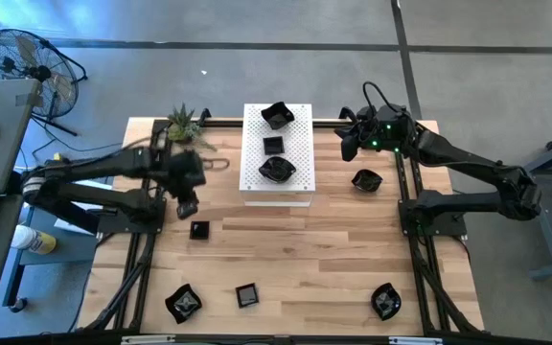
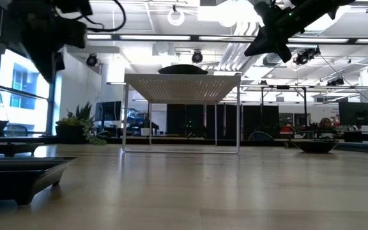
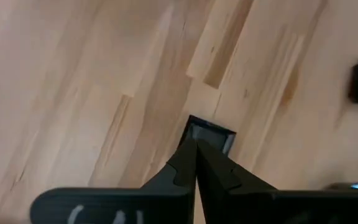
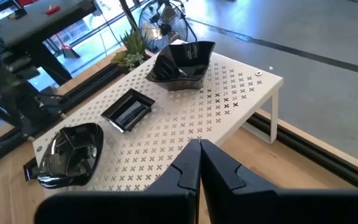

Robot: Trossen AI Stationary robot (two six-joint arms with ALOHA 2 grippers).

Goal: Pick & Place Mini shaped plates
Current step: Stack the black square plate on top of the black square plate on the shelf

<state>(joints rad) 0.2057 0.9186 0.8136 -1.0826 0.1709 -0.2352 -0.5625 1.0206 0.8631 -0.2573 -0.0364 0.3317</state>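
Three glossy black mini plates (image 1: 274, 144) sit on the white perforated board (image 1: 300, 134); in the right wrist view they are a petal-like one (image 4: 182, 62), a square one (image 4: 128, 109) and a rounded one (image 4: 70, 152). More plates rest on the table: a small square one (image 1: 199, 230), one by the right arm (image 1: 366, 180), and three along the near edge (image 1: 247, 294). My left gripper (image 1: 188, 206) hangs shut just above and beside the small square plate (image 3: 211, 134). My right gripper (image 4: 199, 144) is shut, raised off the board's right edge (image 1: 350, 144).
A small green spiky plant (image 1: 184, 123) stands at the far left corner behind the board. The board stands on thin legs (image 2: 238, 115) with a gap beneath it. Bare wood lies between the board and the near plates. Black frame rails (image 1: 415, 240) run along both table sides.
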